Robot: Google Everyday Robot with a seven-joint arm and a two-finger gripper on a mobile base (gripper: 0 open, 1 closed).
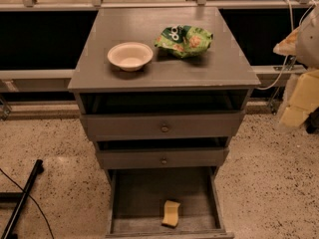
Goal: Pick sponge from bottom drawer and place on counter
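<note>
The pale-yellow sponge [171,213] lies on the floor of the open bottom drawer [144,193], near its front edge and a little right of centre. The grey counter [164,71] tops the cabinet above it. My gripper [298,103] shows as a blurred pale shape at the right edge of the view, level with the upper drawers. It is well to the right of the cabinet and far above the sponge, touching nothing.
A white bowl [130,55] and a green snack bag [184,40] sit on the counter. Two shallower drawers with brass knobs [164,128] stand slightly open above the bottom drawer. A black stand leg [22,203] lies on the speckled floor at left.
</note>
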